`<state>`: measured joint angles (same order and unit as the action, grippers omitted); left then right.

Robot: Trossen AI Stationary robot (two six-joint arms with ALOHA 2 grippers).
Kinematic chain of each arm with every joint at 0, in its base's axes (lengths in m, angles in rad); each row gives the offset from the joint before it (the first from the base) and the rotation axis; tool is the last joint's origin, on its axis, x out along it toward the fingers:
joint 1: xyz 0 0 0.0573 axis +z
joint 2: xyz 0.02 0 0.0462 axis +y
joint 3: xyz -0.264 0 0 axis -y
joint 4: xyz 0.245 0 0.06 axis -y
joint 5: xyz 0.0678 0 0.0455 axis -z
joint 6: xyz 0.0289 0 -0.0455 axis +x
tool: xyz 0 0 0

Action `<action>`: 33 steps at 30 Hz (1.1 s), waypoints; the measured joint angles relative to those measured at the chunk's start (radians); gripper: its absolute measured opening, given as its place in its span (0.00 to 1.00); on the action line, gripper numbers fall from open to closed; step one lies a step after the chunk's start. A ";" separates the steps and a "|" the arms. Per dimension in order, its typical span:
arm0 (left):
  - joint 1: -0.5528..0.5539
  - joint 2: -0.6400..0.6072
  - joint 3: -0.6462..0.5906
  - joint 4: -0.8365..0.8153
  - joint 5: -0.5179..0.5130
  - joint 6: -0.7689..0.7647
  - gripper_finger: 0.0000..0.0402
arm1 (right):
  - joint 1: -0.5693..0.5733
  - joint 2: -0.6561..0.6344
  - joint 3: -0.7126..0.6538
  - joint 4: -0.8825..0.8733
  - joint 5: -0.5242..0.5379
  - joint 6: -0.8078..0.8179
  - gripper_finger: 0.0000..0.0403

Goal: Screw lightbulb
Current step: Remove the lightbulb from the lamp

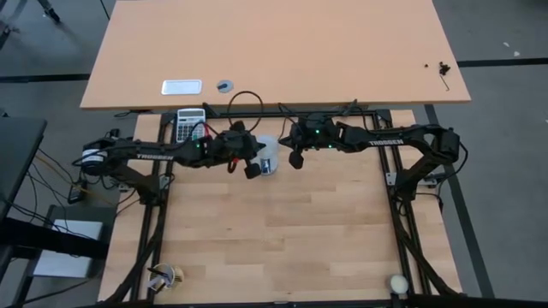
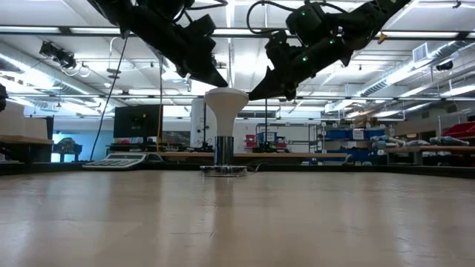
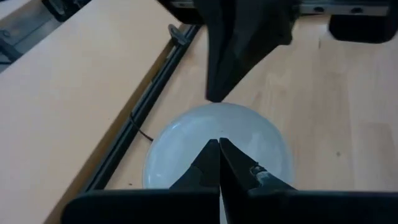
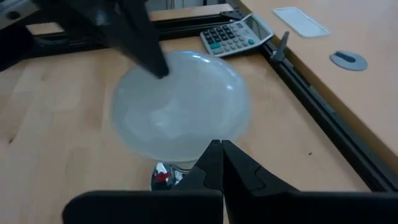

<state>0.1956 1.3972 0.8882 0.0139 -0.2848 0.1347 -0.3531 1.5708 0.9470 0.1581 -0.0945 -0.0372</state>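
Nearest my left wrist camera, the left gripper (image 3: 219, 163) is clenched on nothing, its tips just over the white dome of the lightbulb (image 3: 217, 146). The bulb stands upright, dome up, at the back of the bench (image 1: 282, 257), its narrow neck down in a shiny base (image 2: 223, 169). Opposite, the right gripper (image 4: 221, 160) is likewise clenched empty beside the dome. I judge the bulb light, smooth, slippery and breakable; I would take it gently across the widest part of the dome, never by the neck.
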 joint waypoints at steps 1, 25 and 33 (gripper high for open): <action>0.002 0.001 0.000 0.000 0.000 -0.006 0.00 | 0.001 0.000 0.000 -0.001 -0.006 0.000 0.01; 0.020 0.003 -0.003 -0.029 -0.001 -0.009 0.00 | 0.067 -0.028 0.002 0.004 0.104 -0.012 0.02; 0.020 0.005 -0.003 -0.024 0.001 -0.009 0.00 | 0.009 -0.018 0.002 0.013 0.032 0.015 0.01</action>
<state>0.2157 1.4017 0.8848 -0.0097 -0.2836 0.1261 -0.3443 1.5528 0.9485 0.1706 -0.0627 -0.0220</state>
